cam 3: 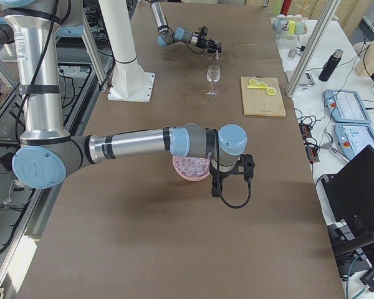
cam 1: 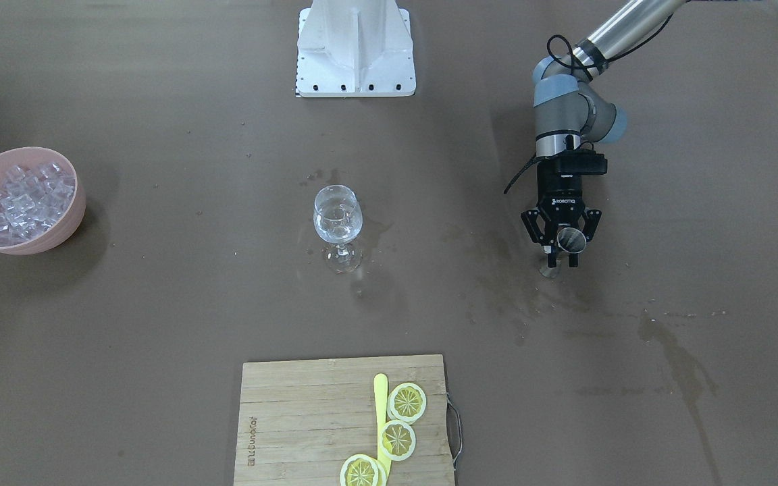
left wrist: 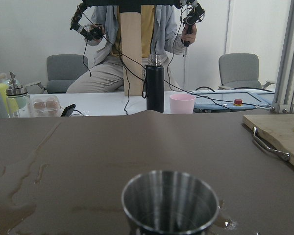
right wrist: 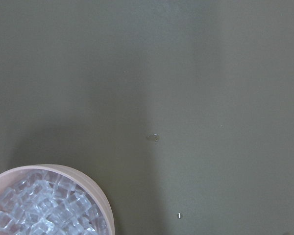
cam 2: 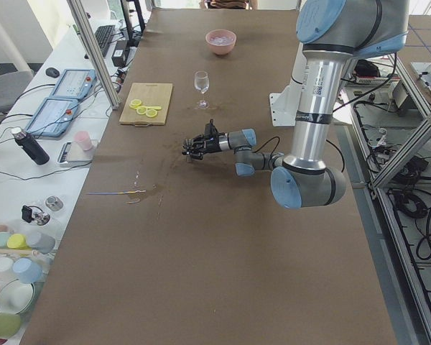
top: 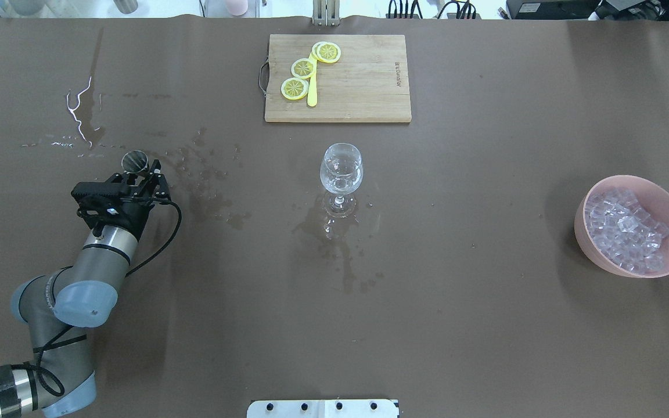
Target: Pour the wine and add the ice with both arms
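Brown table (top: 485, 325), wet in patches, with a wine glass (top: 341, 168) standing upright at its centre; all positions are given from this glass. Wine (top: 340, 181): a shallow pool of clear liquid in the glass's bowl. Ice (top: 625, 229): a heap of small clear cubes in a pink bowl (top: 593, 252), well to the robot's right of the glass. Left end effector (top: 139, 171): well to the robot's left of the glass, low over the table, fingers opening around a small steel cup (top: 135, 162) whose open mouth faces upward; whether the cup's base touches the table cannot be told. Right end effector (cam 3: 217, 179): above the table just beside the pink bowl, on the side away from the glass; it appears only in the side view, so whether it is released or clenched cannot be told. Wooden cutting board (top: 363, 87): beyond the glass, away from the robot, carrying three lemon slices (top: 303, 68) and a yellow knife (top: 312, 93).
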Robot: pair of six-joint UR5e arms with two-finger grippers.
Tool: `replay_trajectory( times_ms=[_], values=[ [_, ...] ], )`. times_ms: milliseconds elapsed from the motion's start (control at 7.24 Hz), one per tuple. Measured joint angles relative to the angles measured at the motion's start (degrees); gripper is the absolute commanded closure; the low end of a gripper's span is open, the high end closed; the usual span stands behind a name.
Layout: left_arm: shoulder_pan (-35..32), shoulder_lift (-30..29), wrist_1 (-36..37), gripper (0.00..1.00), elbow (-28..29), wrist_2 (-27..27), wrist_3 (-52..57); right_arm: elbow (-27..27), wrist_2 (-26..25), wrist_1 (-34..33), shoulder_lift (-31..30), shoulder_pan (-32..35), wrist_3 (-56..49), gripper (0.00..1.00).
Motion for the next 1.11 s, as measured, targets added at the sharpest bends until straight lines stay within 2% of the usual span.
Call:
replay_trajectory(
  times_ms=[138, 276, 553, 1105],
  values=[
    [0.0, 0.1, 0.0, 0.15, 0.0, -0.1, 0.0, 0.0, 0.0, 0.0, 0.0, 0.0, 0.0, 0.00],
    [0.0, 0.1, 0.0, 0.02, -0.1, -0.2, 0.6, 0.0, 0.0, 0.0, 0.0, 0.0, 0.1, 0.00],
    [0.0, 0.5, -0.7, 0.02, -1.1, -0.3, 4.0, 0.1, 0.1, 0.0, 0.0, 0.0, 0.1, 0.00],
    [-0.1, 5.1, -2.3, 0.02, -6.7, -0.4, 7.5, 0.3, 0.1, -0.1, 0.0, 0.1, 0.1, 0.00]
  ],
)
